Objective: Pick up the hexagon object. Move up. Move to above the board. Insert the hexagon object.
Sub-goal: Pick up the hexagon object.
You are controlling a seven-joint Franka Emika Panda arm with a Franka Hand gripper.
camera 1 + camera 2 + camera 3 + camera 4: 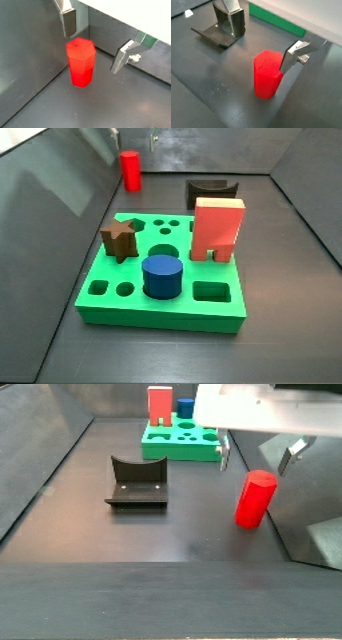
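The hexagon object (80, 67) is a slim bright red peg standing upright on the dark floor, apart from the board; it also shows in the wrist view (268, 75) and both side views (130, 170) (254, 499). My gripper (95, 40) is open and empty above it, one finger (68, 22) on each side, the tips about level with the peg's top in a side view (258, 456). It shows the same in the wrist view (262, 39). The green board (167, 316) with cut-out holes lies away from the peg (171, 452) (278, 22).
On the board stand a salmon-red arch block (218, 228), a blue cylinder (163, 276) and a brown star piece (120, 240). The dark fixture (138, 481) (218, 32) (210, 191) stands on the floor off to one side of the peg. Grey walls (40, 454) enclose the floor.
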